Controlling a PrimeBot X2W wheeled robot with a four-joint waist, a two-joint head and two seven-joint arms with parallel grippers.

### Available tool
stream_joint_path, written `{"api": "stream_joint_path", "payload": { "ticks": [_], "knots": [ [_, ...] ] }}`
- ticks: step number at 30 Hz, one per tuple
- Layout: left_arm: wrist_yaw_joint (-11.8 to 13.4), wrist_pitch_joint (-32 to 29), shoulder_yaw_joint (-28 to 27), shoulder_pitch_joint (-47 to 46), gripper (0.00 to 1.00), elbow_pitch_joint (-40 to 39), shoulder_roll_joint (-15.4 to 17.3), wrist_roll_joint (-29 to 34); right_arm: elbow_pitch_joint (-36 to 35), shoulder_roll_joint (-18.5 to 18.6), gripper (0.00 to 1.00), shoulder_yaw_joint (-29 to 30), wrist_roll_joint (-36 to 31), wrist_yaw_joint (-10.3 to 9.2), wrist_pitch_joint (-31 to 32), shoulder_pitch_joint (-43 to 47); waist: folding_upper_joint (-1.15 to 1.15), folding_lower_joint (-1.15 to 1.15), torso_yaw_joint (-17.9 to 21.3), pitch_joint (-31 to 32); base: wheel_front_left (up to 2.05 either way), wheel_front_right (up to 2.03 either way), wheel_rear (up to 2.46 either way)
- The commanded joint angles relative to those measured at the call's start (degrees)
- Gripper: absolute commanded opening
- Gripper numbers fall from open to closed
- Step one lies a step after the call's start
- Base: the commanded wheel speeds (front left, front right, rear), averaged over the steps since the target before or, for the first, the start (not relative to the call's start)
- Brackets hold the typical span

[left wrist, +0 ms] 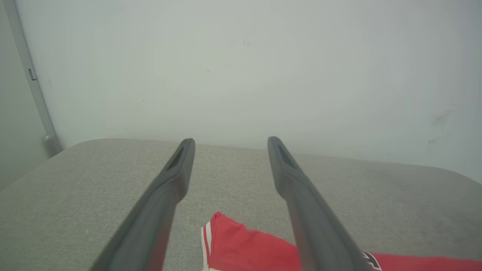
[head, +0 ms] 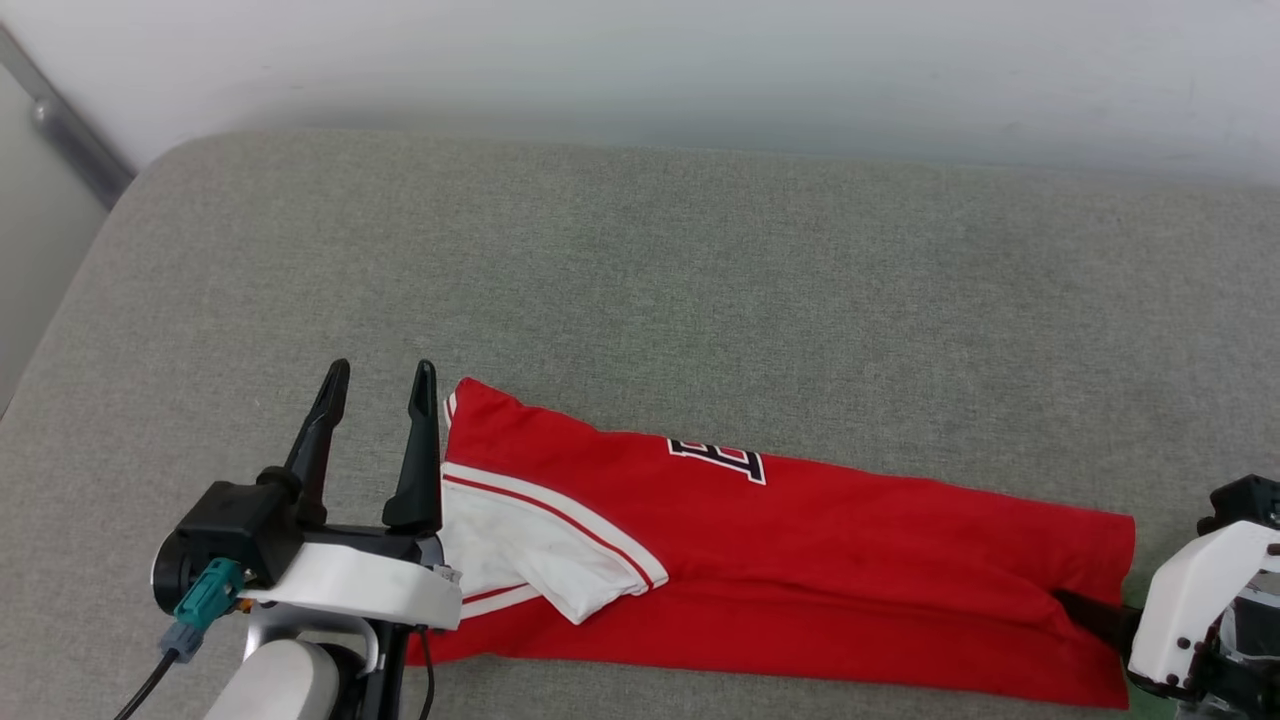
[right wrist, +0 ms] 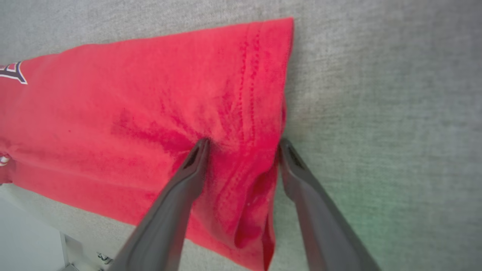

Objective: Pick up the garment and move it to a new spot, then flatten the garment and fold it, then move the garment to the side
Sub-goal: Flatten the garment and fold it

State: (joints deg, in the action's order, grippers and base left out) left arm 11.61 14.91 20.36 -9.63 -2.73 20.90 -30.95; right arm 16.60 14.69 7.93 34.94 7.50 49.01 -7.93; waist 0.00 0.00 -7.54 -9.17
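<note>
The garment [head: 800, 540] is folded into a long red strip along the near side of the grey worktop [head: 700, 280]. The left gripper [head: 382, 370] sits at its left end by the white sleeve, fingers wide apart and empty. The right gripper [right wrist: 243, 142] is spread too, straddling the bunched hem at the right end without clamping it.

Left hand [head: 382, 368], right hand [right wrist: 244, 143]: fingers apart.

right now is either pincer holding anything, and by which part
Nothing is held: the right pincer stands open astride the hem of the red jersey T-shirt; the left pincer is open too.
</note>
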Motion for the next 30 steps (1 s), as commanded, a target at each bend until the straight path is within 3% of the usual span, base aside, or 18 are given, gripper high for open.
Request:
{"api": "stream_joint_path", "payload": {
  "ticks": [1,14,19,25,28,30],
  "knots": [
    [-0.23,0.37,0.16,0.14,1.00,-0.01,-0.14,0.31,2.57,-2.41,0.00,-2.21,0.90,-0.01,1.38,1.17,0.00,0.00,0.30,0.32,0.00,0.00,0.00],
    [0.60,-1.92,0.77,2.57,1.00,1.35,1.45,-0.07,0.06,4.37,0.00,-5.89,3.34,-0.02,-3.98,-2.03,0.00,0.00,3.44,5.68,0.00,0.00,0.00],
    [1.17,-2.48,0.85,3.99,1.00,1.55,1.88,-0.23,1.63,5.81,0.00,-1.03,2.09,-0.03,-4.03,-1.41,0.00,0.00,5.21,7.59,0.00,0.00,0.00],
    [1.39,-2.77,0.80,4.81,1.00,0.55,2.40,-0.49,2.75,6.05,0.00,9.12,-0.42,-0.03,-2.70,-1.56,0.00,0.00,6.23,8.08,0.00,0.00,0.00],
    [1.51,-2.93,0.63,4.96,1.00,0.25,2.69,-0.58,2.45,4.41,0.00,12.37,0.00,-0.02,-1.37,-2.59,0.00,0.00,6.63,8.07,0.00,0.00,0.00],
    [1.64,-2.96,0.66,5.04,1.00,0.12,2.77,-0.63,2.14,1.00,0.00,14.15,3.15,-0.02,0.91,-3.67,0.00,0.00,6.83,8.11,0.00,0.00,0.00]
  ]
}}
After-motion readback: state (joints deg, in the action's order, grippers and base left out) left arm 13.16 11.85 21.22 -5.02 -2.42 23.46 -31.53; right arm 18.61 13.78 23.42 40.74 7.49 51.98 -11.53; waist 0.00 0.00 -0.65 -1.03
